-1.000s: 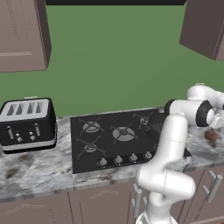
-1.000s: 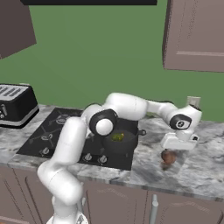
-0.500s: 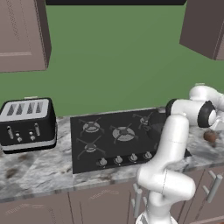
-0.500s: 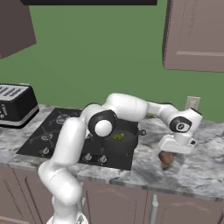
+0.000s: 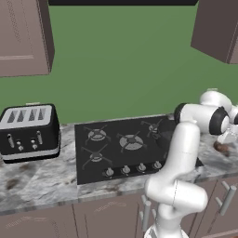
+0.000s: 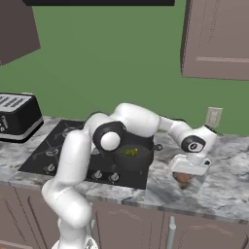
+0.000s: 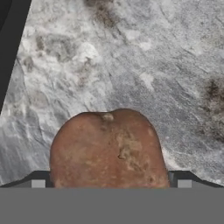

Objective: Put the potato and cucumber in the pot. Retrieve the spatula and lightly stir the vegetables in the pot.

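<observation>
Far left of the jaws stands a black toaster on the marbled bench. Nearer, still left of them, the black cooktop carries the pot, with the cucumber lying inside it. The gripper hangs low over the bench to the right of the cooktop, jaws spread wide and gripping nothing. The potato sits on the bench between the two fingertips, directly under the jaws; whether they touch it cannot be told.
</observation>
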### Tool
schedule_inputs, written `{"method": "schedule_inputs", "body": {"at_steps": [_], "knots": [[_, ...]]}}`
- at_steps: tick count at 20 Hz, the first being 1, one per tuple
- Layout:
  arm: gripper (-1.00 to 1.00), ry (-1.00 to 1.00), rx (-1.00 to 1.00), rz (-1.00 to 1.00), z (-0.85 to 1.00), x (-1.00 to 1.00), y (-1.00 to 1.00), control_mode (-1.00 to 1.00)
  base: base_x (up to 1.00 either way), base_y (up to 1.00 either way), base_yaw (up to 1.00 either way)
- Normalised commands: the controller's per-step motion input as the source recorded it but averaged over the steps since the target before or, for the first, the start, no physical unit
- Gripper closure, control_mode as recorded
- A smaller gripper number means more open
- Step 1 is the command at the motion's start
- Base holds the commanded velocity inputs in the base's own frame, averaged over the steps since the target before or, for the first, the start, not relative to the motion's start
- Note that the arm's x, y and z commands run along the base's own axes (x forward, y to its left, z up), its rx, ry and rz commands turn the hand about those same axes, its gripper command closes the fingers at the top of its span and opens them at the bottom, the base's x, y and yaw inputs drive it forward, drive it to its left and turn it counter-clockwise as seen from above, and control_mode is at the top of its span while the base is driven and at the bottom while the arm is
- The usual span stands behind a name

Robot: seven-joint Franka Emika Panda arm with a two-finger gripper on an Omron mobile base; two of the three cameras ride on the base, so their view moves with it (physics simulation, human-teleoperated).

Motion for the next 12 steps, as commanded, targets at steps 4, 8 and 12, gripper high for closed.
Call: {"method": "schedule_inputs", "body": {"at_steps": [4, 8, 12], "knots": [[-1.0, -0.01, 0.0, 0.0, -0.31, 0.08, 0.17, -1.0, 0.0, 0.0, 0.0], [1.0, -0.03, 0.0, 0.0, -0.18, 0.11, 0.22, -1.0, 0.0, 0.0, 0.0], [1.0, -0.02, 0.0, 0.0, 0.0, -0.18, 0.03, -1.0, 0.0, 0.0, 0.0]]}}
